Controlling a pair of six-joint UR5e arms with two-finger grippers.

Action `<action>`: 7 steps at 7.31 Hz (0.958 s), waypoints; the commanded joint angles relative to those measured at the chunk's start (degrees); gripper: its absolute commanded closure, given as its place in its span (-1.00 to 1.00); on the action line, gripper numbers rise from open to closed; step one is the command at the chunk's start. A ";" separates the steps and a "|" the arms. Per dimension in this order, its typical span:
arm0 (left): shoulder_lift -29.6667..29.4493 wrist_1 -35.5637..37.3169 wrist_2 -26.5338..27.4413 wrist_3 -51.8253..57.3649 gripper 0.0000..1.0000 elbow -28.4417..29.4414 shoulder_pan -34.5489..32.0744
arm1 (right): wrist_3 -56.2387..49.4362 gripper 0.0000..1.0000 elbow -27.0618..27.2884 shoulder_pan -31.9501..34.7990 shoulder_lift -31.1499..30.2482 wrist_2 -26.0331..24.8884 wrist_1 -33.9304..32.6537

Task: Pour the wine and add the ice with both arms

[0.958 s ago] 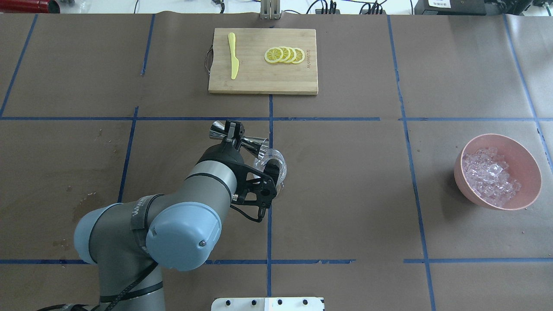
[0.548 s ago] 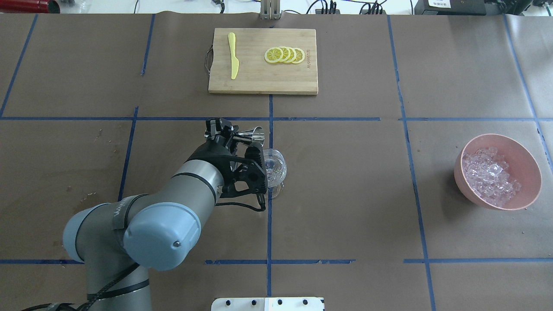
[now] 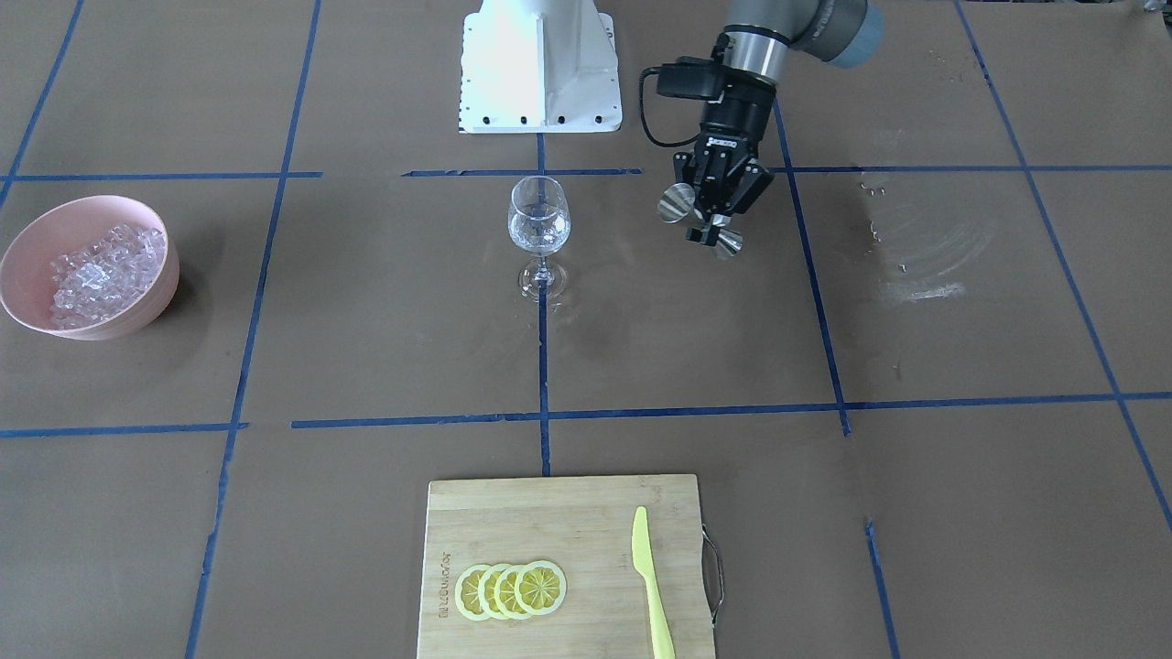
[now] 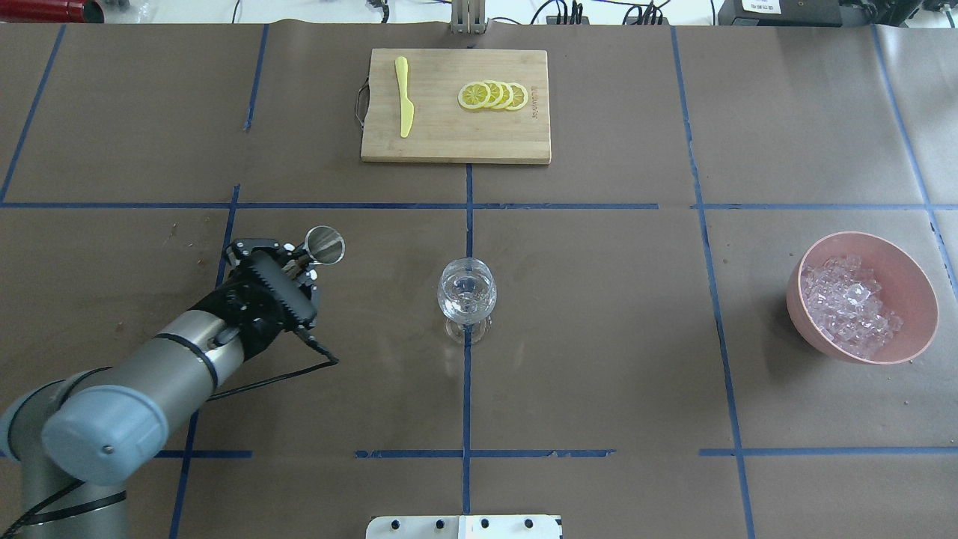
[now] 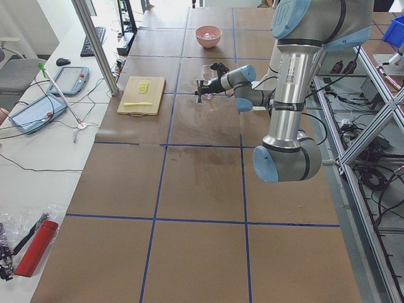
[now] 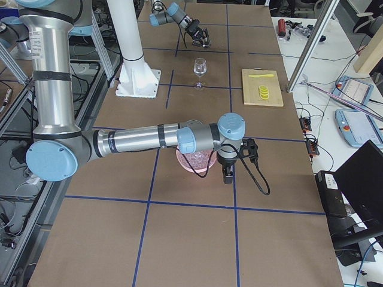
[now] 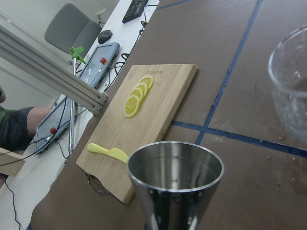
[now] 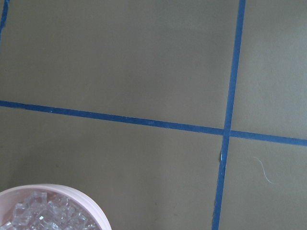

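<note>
Ice (image 4: 849,303): heaped in the pink bowl (image 4: 913,281), well apart from the glass (image 4: 466,290)
Feel: likely light, hard, slippery; pinch one cube's flat sides
Left claw (image 3: 705,222): grasping the metal cup (image 3: 678,203)
Right claw (image 6: 227,174): by the bowl, empty; cannot tell whether open or closed

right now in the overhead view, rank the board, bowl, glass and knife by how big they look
1. board
2. bowl
3. glass and knife: alike in length. The glass covers more area, but it stands upright, nearer the camera, so I leave these two unranked.
</note>
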 commanded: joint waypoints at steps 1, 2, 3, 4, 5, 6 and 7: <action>16.96 -23.16 0.00 -7.86 1.00 2.51 -0.06 | 0.24 -1.00 -0.04 0.00 0.00 -0.01 1.39; 20.34 -32.49 0.44 -8.50 1.00 8.10 -0.06 | 0.50 -1.00 -0.31 0.08 -0.52 -0.10 4.02; 20.64 -34.07 0.44 -8.85 1.00 11.73 0.03 | 0.51 -1.00 -0.22 0.00 -0.70 -0.01 4.48; 21.51 -34.26 0.61 -14.77 1.00 13.85 -0.06 | 0.51 -1.00 0.13 0.08 -0.79 -0.01 4.48; 21.95 -35.13 0.53 -24.06 1.00 15.00 -0.06 | 0.42 -1.00 0.13 0.09 -0.79 -0.01 4.48; 21.96 -38.44 0.53 -26.15 1.00 15.45 0.03 | 0.51 -1.00 -0.13 0.00 -0.79 -0.10 4.48; 21.96 -43.35 0.27 -26.69 1.00 15.98 0.11 | 0.42 -1.00 -0.22 0.08 -0.79 -0.10 4.48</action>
